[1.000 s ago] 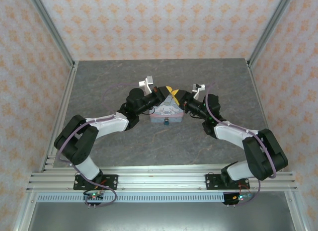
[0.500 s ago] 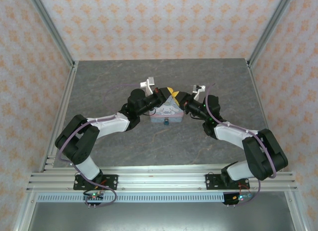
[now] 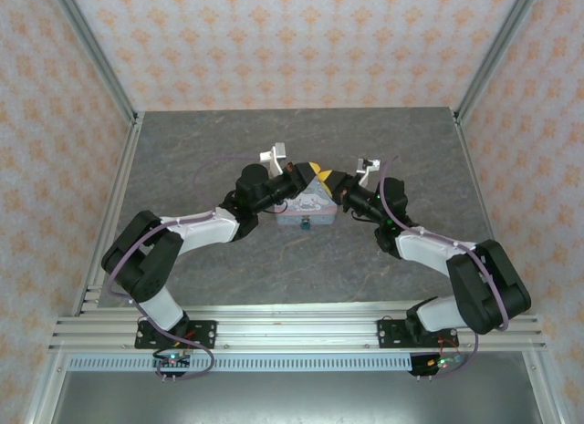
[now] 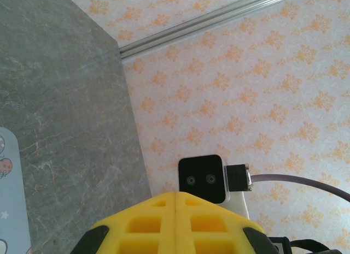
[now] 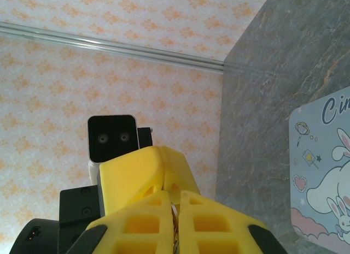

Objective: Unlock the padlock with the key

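The padlock [image 3: 304,222] is a tiny dark blue-teal lock with a gold bit, hanging at the front edge of the pale blue cartoon tin [image 3: 294,212]. Both grippers meet tip to tip above the tin's back edge. My left gripper [image 3: 313,171] is shut, its yellow fingers pressed flat together [image 4: 175,195] with nothing visible between them. My right gripper [image 3: 328,180] [image 5: 175,195] is closed to a narrow slit on a thin silver metal piece [image 5: 175,213], which looks like the key. In the right wrist view the left gripper's yellow fingers [image 5: 143,169] touch my right fingertips.
The grey marble table [image 3: 201,150] is ringed by patterned walls and aluminium rails [image 3: 100,87]. The tin's cartoon lid [image 5: 322,172] lies to the right in the right wrist view. Its edge [image 4: 8,199] lies at the left in the left wrist view.
Both wrists have shifted slightly over the tin, with the fingertips staying together. The tin and padlock have not moved.
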Action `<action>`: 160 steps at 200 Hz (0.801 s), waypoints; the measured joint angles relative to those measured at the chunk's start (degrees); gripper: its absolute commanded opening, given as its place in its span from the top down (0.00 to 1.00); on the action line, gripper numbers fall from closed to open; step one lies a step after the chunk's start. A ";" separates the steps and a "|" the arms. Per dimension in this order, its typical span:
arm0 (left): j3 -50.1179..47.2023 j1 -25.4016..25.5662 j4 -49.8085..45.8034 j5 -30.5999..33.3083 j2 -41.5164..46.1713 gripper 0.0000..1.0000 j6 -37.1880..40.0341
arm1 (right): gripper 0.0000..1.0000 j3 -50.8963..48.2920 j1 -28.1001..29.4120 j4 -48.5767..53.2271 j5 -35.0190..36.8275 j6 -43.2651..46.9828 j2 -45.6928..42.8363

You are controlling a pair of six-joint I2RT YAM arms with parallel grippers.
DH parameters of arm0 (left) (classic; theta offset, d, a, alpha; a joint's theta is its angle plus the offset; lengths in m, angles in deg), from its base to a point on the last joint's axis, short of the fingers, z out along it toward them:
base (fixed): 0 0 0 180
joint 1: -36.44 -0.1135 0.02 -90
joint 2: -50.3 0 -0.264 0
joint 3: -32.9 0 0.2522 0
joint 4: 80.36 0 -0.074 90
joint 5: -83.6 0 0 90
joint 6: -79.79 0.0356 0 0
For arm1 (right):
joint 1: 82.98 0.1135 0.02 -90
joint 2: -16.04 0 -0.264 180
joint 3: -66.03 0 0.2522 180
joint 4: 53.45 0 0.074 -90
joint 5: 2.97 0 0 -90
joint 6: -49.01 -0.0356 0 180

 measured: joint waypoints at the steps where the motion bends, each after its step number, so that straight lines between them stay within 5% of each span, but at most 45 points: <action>1: 0.00 0.00 0.02 0.00 0.00 1.00 0.00 | 0.81 -0.02 0.00 -0.02 0.00 -0.07 0.00; 87: 0.00 -0.13 -0.33 0.22 0.00 1.00 0.00 | 0.87 -0.52 -0.72 -0.17 -0.11 -0.28 -0.22; 160: 0.48 -0.11 -0.37 0.24 -0.04 1.00 -0.02 | 0.78 -0.52 -0.72 -0.31 -0.79 -0.94 -0.17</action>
